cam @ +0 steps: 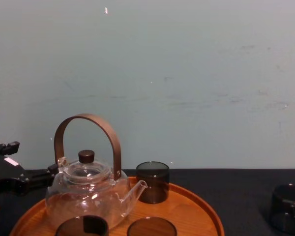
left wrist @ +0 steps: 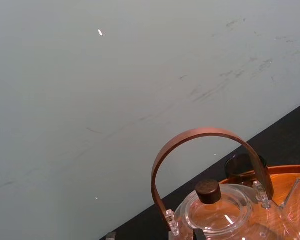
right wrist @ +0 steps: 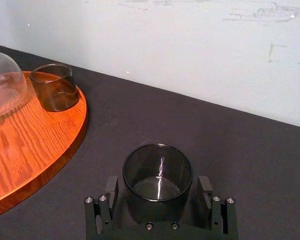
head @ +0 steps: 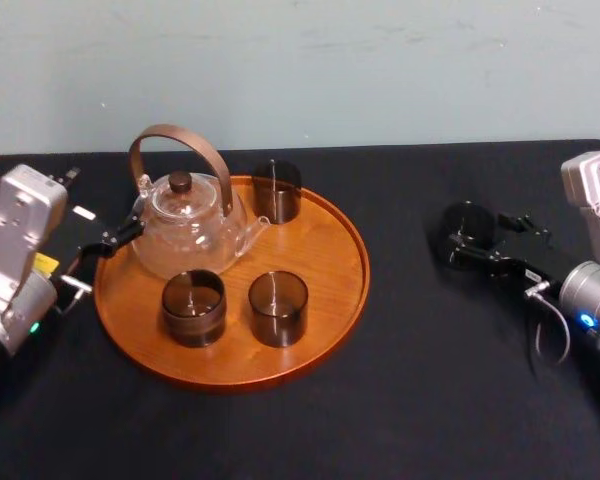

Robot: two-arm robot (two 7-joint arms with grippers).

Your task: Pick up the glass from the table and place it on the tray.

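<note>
The job is barely begun. The short smoked-glass tumbler [right wrist: 157, 165] I am after stands on the flat matte black table [head: 410, 400], well off the right side of the large round orange-brown wooden tray [head: 330, 260]. It is upright and not yet lifted. The tray already carries a clear glass teapot with a bent brown handle [head: 185, 225] and three more smoked tumblers: one at the tray's far edge [head: 277, 190] and two side by side at its near edge [head: 193, 307] [head: 278, 308]. I judge that the grasp, the lift, the carry across to the tray and the set-down are all left to do.

My right gripper [right wrist: 158, 190] is low over the table to the right of the tray, reaching in level with the tumbler. Its jaws are spread, one on each side of the tumbler and close to its wall — as far as I can see they are not pinching it yet. There is bare wood at the tray's right side, which looks like the easiest spot to reach.

My left gripper [head: 108, 243] is idle at the tray's left edge, pointing at the teapot with its jaws apart — holding nothing.
</note>
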